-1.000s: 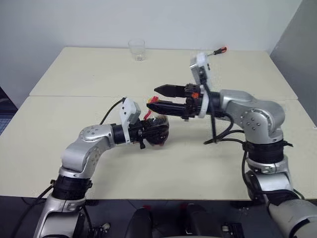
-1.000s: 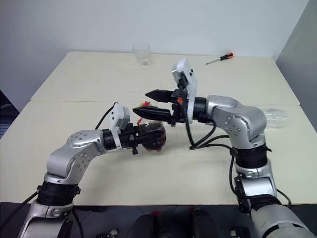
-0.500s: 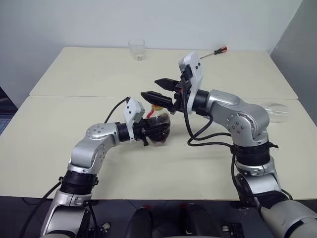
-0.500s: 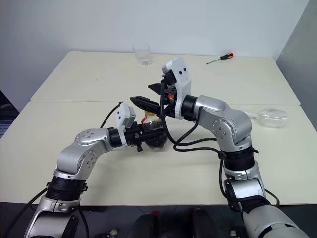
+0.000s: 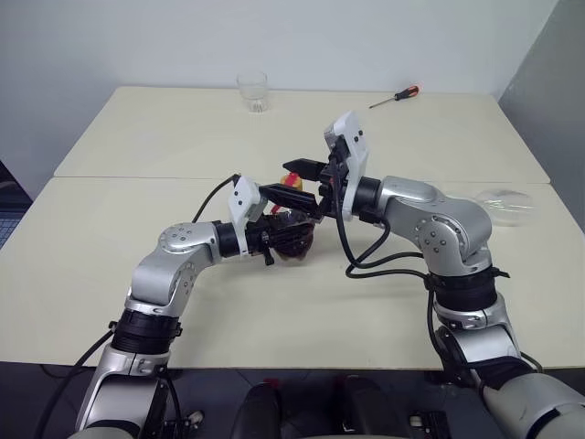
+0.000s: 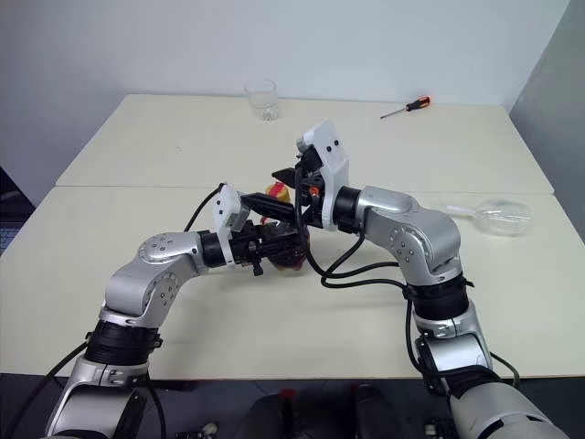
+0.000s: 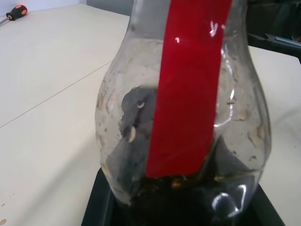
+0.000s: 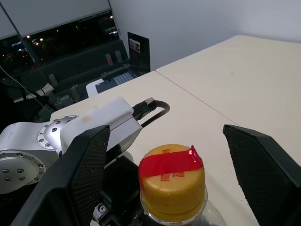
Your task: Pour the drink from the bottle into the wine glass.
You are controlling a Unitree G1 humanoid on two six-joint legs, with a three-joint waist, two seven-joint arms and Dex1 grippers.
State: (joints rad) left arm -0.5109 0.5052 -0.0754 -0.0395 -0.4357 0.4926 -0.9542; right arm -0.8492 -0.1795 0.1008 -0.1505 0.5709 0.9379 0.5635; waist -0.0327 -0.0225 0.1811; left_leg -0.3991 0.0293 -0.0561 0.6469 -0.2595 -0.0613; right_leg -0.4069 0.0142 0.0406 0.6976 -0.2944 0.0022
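Bottle (image 5: pixel 291 240) stands on the bench (image 5: pixel 137 146) clamped in the left gripper (image 5: pixel 274 240), the right gripper (image 8: pixel 164 174) fingers apart astride its yellow cap (image 8: pixel 172 181): uncapping step, closing and twisting judged next.

Silver-grey jointed arms, black cables, white wrist housings, each pincer (image 5: pixel 294 180) with two black fingers.

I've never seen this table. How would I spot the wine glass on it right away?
Start at the cream table and follow its right-hand edge, past the robot's right arm. The wine glass lies there on its side, clear and stemmed. The only other clear glass, a short stemless tumbler, stands upright at the far edge.
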